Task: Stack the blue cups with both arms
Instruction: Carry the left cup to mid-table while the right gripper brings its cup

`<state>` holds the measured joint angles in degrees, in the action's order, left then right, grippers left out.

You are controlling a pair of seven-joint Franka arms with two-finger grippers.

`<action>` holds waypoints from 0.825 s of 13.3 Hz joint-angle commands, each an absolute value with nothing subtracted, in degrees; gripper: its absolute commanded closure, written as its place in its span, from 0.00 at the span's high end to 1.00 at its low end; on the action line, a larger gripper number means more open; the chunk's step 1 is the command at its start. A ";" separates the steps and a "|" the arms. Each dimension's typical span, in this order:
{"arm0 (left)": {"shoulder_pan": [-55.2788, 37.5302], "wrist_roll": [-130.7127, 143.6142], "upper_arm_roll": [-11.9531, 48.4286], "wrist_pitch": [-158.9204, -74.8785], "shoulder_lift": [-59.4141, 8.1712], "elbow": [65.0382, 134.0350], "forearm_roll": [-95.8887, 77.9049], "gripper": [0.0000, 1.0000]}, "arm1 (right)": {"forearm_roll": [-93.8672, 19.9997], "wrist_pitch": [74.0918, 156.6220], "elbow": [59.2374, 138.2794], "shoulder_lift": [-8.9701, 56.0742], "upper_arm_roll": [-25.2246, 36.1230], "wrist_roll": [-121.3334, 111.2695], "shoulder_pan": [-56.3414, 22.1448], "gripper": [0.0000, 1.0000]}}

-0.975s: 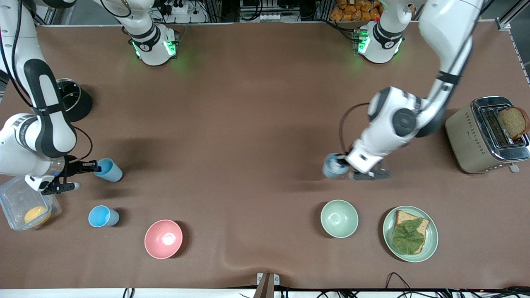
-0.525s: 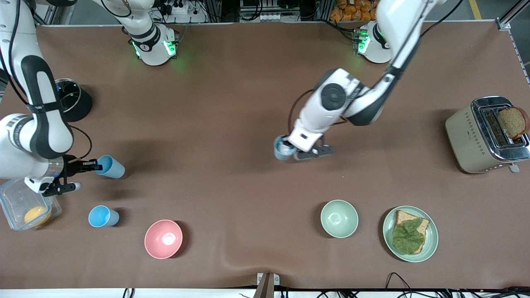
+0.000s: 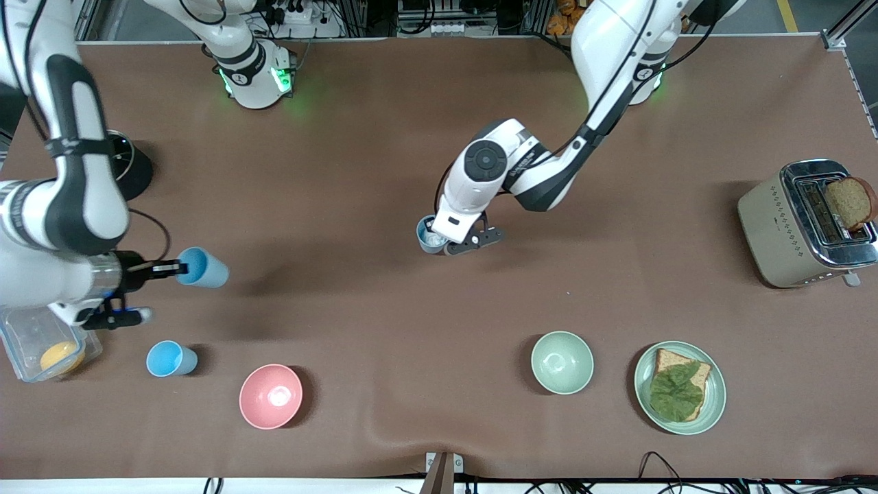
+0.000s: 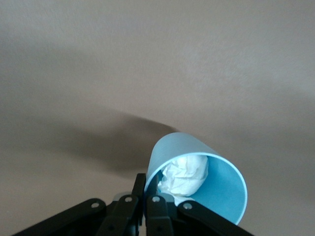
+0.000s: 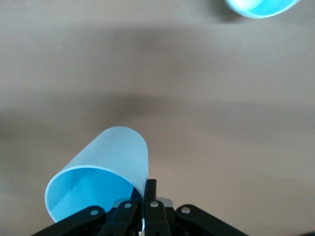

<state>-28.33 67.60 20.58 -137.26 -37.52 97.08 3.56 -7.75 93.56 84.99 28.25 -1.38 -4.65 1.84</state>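
Observation:
My left gripper [image 3: 441, 241] is shut on the rim of a paler grey-blue cup [image 3: 429, 235] over the middle of the table. In the left wrist view this cup [image 4: 197, 162] has crumpled white stuff inside, and the gripper [image 4: 147, 189] pinches its wall. My right gripper [image 3: 173, 268] is shut on the rim of a sky-blue cup [image 3: 204, 269], tilted on its side above the table near the right arm's end. The right wrist view shows this cup [image 5: 108, 157] in the gripper [image 5: 146, 189]. A second sky-blue cup [image 3: 170, 359] stands on the table nearer the front camera; it also shows in the right wrist view [image 5: 258, 6].
A pink bowl [image 3: 270, 396] sits beside the standing cup. A pale green bowl [image 3: 562, 361] and a plate [image 3: 645, 392] with bread and a leaf sit toward the left arm's end, with a toaster [image 3: 775, 226]. A clear container [image 3: 14, 329] and a black pot [image 3: 130, 168] are at the right arm's end.
My left arm has carried the grey-blue cup from near the toaster's end to over the table's middle. My right gripper has moved its sky-blue cup a little toward the middle.

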 commanded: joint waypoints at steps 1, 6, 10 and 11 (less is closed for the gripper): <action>-29.79 69.96 19.16 -136.93 -39.11 95.36 5.19 0.04 | -8.26 90.62 85.34 24.80 -1.40 6.46 -4.46 0.00; -29.62 73.37 18.99 -136.76 -37.97 95.45 7.90 1.00 | -10.36 91.14 85.52 23.03 -2.02 27.48 -17.47 0.00; -27.08 74.79 18.90 -129.49 -30.70 95.54 12.04 1.00 | -13.97 95.78 85.95 23.64 -2.02 33.81 -21.34 0.00; -26.03 74.71 18.90 -127.90 -28.15 95.54 12.04 1.00 | -14.15 97.37 86.04 23.82 -2.02 36.27 -22.66 0.00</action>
